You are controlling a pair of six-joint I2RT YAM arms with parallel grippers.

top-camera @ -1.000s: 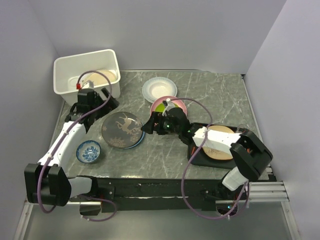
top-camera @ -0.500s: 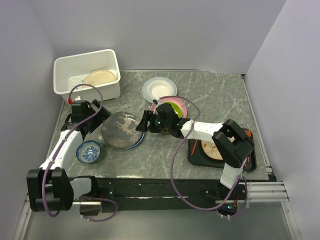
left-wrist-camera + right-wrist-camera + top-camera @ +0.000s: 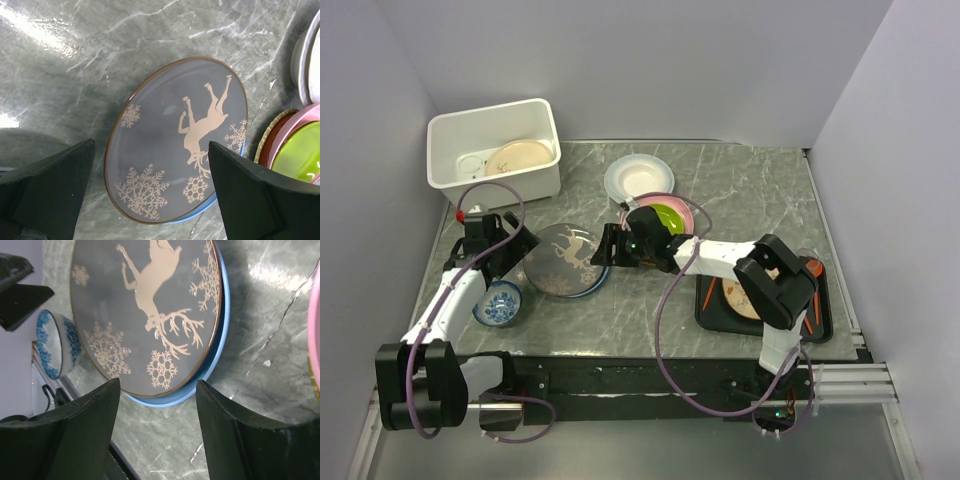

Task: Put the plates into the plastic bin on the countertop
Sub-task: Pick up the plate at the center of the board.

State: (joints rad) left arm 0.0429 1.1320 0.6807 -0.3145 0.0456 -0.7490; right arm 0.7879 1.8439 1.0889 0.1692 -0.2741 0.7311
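A grey plate with a reindeer and snowflakes (image 3: 563, 260) lies on a light blue plate (image 3: 220, 335) on the countertop (image 3: 750, 190). My left gripper (image 3: 523, 250) is open and empty at the stack's left edge, the plate (image 3: 175, 140) lying between its fingers. My right gripper (image 3: 604, 252) is open and empty at the stack's right edge, just short of the rim (image 3: 150, 310). The white plastic bin (image 3: 542, 122) at the back left holds a cream plate (image 3: 518, 155). A green plate on a pink one (image 3: 667, 215) and a white plate (image 3: 638, 178) lie behind.
A small blue-and-white bowl (image 3: 498, 302) sits just in front of my left gripper and shows in the right wrist view (image 3: 54, 345). A flat black tray (image 3: 820, 315) at the right holds a tan plate (image 3: 744, 298), partly hidden by my right arm.
My left gripper has drawn back from the bin down to the stack's left edge. My right gripper has moved left towards the stack's right edge. The cream plate lies in the bin.
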